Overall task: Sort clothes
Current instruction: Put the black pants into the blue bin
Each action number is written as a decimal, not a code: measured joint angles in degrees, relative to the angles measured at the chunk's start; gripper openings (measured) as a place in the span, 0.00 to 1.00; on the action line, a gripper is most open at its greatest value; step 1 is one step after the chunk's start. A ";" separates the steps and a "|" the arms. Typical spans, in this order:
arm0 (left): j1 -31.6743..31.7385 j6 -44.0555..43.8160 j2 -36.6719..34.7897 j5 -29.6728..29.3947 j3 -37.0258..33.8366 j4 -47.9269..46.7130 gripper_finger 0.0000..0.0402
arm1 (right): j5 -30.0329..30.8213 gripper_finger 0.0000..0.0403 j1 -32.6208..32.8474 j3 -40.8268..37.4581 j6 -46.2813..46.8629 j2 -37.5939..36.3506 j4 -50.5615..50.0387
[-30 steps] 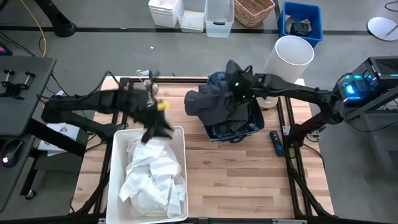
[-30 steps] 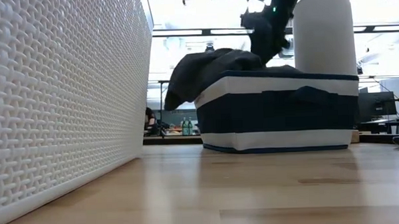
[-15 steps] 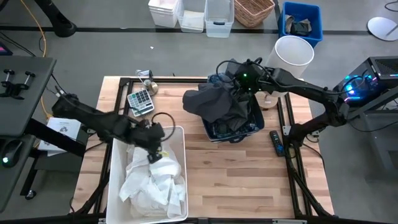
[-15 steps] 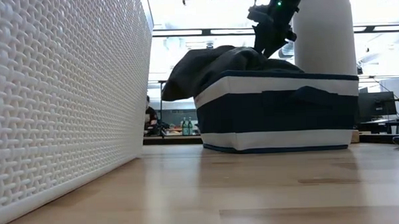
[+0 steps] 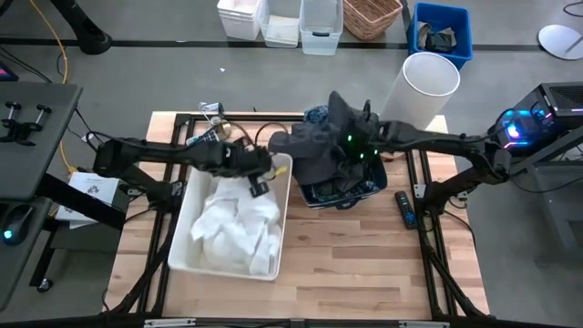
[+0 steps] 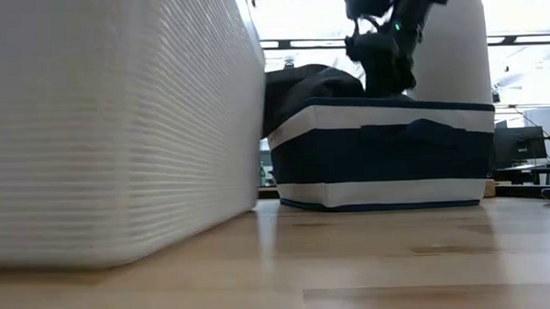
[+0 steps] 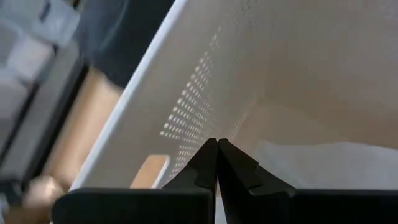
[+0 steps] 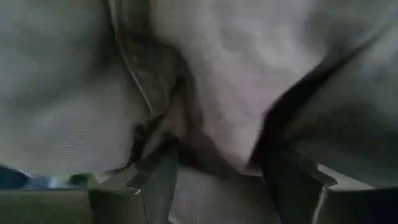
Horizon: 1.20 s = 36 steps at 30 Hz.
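Several white clothes lie heaped in the white bin, which stands askew on the table. My left gripper is shut inside that bin, at its far right corner. A dark grey garment is piled on the dark blue bin and hangs over its left rim. My right gripper is down in that garment, its fingers closed on a thick bunch of cloth. My left gripper has its shut fingertips at the inner face of the white bin's perforated wall, near the far right corner. It comes from the table's left, slanting down. Whether the tips press on the wall I cannot tell. My right gripper holds a thick fold of the dark grey garment between its two fingers, which stand wide apart with cloth filling the gap. It comes from above and from the right. The garment rests on the dark blue bin, bunched and slack.
A tall white cylinder stands at the far right corner, behind the blue bin. A black remote lies right of that bin. Small items sit far left. Bare wood lies near right. More bins stand beyond the table.
My left gripper has swept into the white bin, then toward the table's far right. The bin has slid toward the far edge and the right and turned, its far right corner now beside the blue bin. My right gripper has come nearer and lower, bunching the grey garment over the bin.
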 joint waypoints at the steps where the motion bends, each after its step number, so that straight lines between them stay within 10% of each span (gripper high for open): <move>1: 1.21 2.92 0.54 0.24 0.01 1.98 0.00 | 0.01 0.54 1.06 -2.29 0.77 -0.01 1.90; 12: 12.98 9.30 1.67 -1.72 -0.12 9.43 0.00 | 1.60 0.54 10.19 -19.22 9.97 -0.39 10.12; 25: 25.43 10.52 1.48 -2.53 1.16 18.84 0.00 | 2.12 0.54 17.29 -12.58 6.64 -0.11 4.88; 36: 24.83 13.08 -1.25 10.50 7.44 13.84 0.00 | 6.10 0.54 20.39 -4.52 3.27 -0.09 -9.98</move>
